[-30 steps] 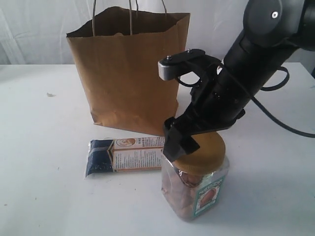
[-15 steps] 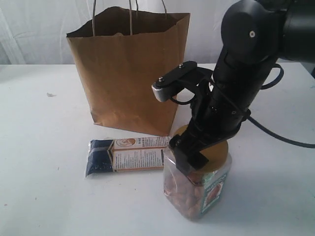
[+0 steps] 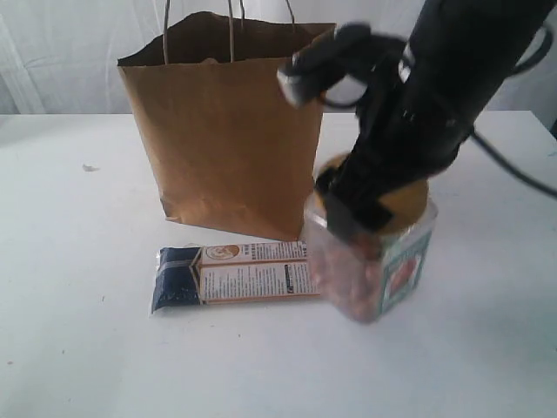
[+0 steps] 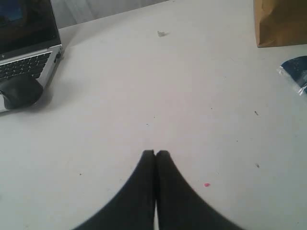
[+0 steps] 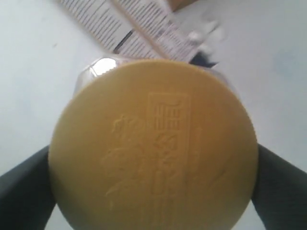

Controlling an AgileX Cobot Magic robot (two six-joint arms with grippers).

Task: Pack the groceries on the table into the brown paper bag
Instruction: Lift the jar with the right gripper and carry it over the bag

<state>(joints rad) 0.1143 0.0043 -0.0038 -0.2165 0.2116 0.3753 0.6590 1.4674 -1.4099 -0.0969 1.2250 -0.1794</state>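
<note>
Your left claw [image 4: 154, 155] is clenched and empty, low over the bare surface [image 3: 70, 261]. The brown paper bag [image 3: 226, 131] stands upright, with the long navy-orange packet [image 3: 235, 277] flat at its foot. To the right, your right claw [image 3: 372, 202] grips the clear jar [image 3: 383, 261] by its lid. The jar has just left the surface and hangs tilted beside the bag. The lift looks begun; the bag's mouth is higher yet.
</note>
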